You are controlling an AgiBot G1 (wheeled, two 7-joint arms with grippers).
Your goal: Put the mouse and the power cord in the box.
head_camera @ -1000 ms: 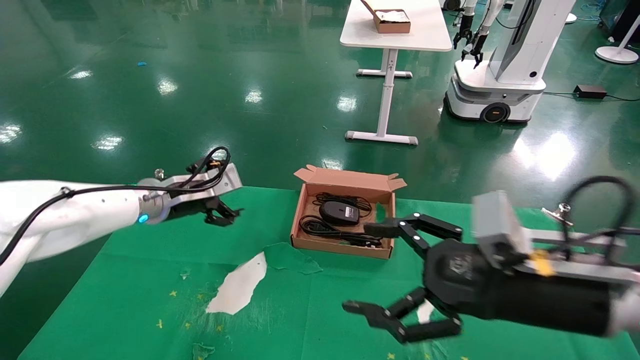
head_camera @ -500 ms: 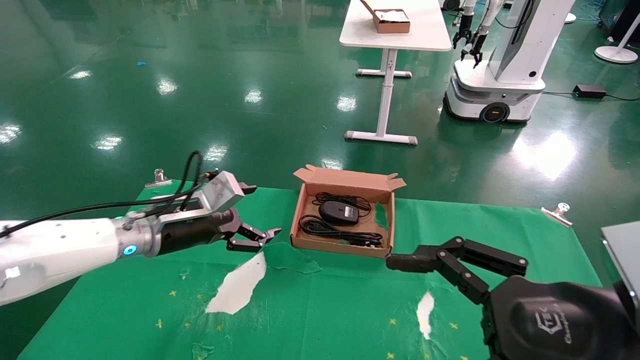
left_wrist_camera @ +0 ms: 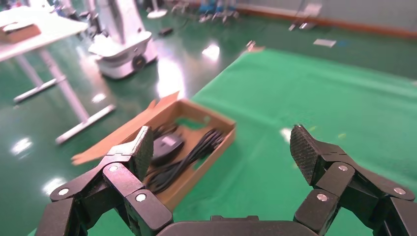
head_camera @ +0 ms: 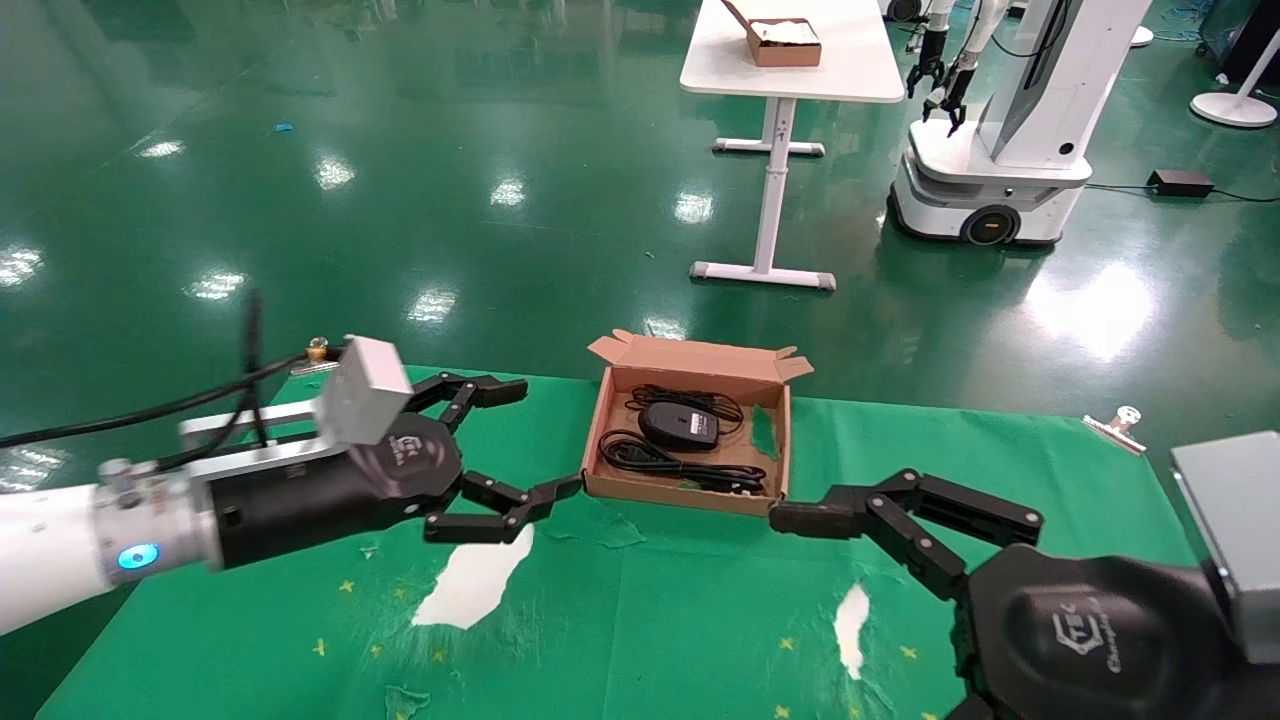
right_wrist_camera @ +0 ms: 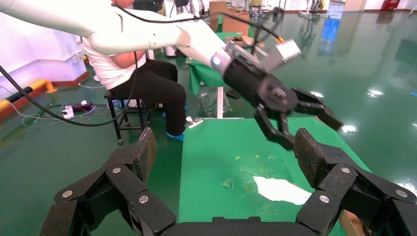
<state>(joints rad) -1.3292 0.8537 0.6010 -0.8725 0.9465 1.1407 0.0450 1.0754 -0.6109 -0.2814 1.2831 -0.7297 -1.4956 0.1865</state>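
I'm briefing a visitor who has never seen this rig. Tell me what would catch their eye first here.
Two big black grippers, jaws spread wide and empty, flank the scene: the left gripper by the box's left side, the right gripper near its front right corner. Between them the cardboard box sits on the green table cover, holding the mouse and the coiled power cord.

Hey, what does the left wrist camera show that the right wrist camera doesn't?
Only the left wrist view shows the box with the mouse and the power cord lying inside it, seen between the open left gripper fingers. Only the right wrist view shows a seated person beside the table, framed by the open right gripper. Both share the green table cover and the shiny green floor.
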